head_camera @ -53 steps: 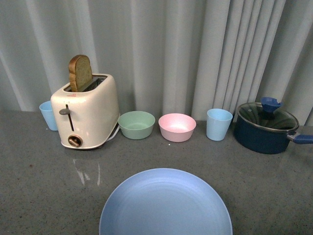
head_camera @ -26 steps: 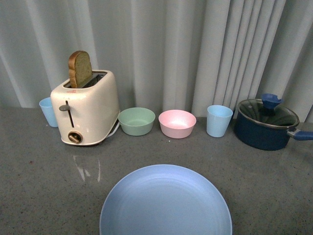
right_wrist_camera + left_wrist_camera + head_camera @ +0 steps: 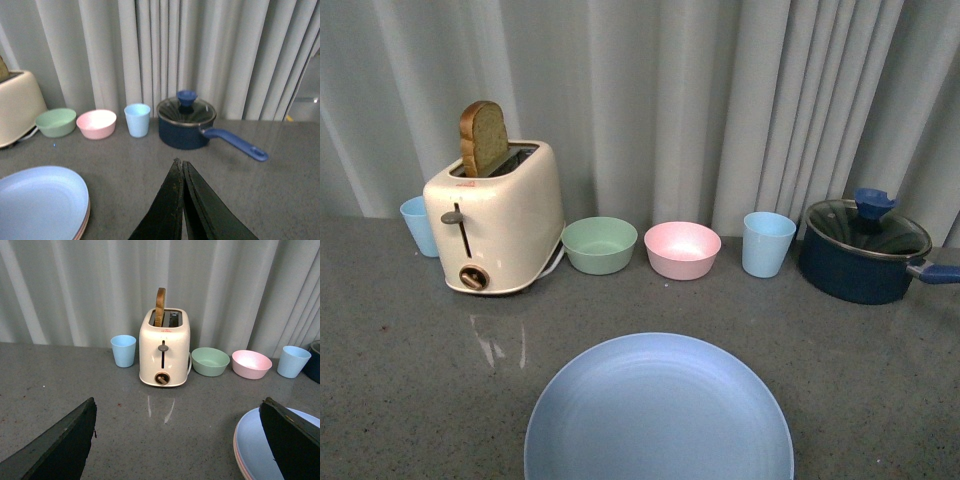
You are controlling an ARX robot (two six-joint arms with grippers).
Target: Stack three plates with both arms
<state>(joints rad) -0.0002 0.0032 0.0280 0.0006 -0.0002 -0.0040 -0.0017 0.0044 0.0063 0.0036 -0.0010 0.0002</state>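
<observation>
Plates [image 3: 658, 410]: the light blue plate lay on top at the near middle of the grey tabletop [image 3: 400, 380], at 6 o'clock from the two small bowls. In the wrist views a pink rim [image 3: 237, 452] showed just beneath the blue one, so the plates were already piled; a third, beige plate could not be made out with certainty.

Left pincer [image 3: 180, 440]: spread wide, holding nothing, one finger at either side of its view, the pile just beside its right-hand finger [image 3: 292, 435].

Right pincer [image 3: 182, 200]: pressed together, pinching nothing, above bare tabletop near the pile's 3 o'clock edge.

Neither arm appeared in the front view.

Background, along the curtain from 10 to 2 o'clock: toaster [image 3: 500, 220] with a slice of bread, green bowl [image 3: 599, 244], pink bowl [image 3: 682, 249], blue cup [image 3: 767, 243], lidded pot [image 3: 865, 250].

Step judged: stacking appeared complete or nearly so, with both arms clear. The next move called only for confirming that the pile sat concentric, and for keeping the pincers off its rim.
</observation>
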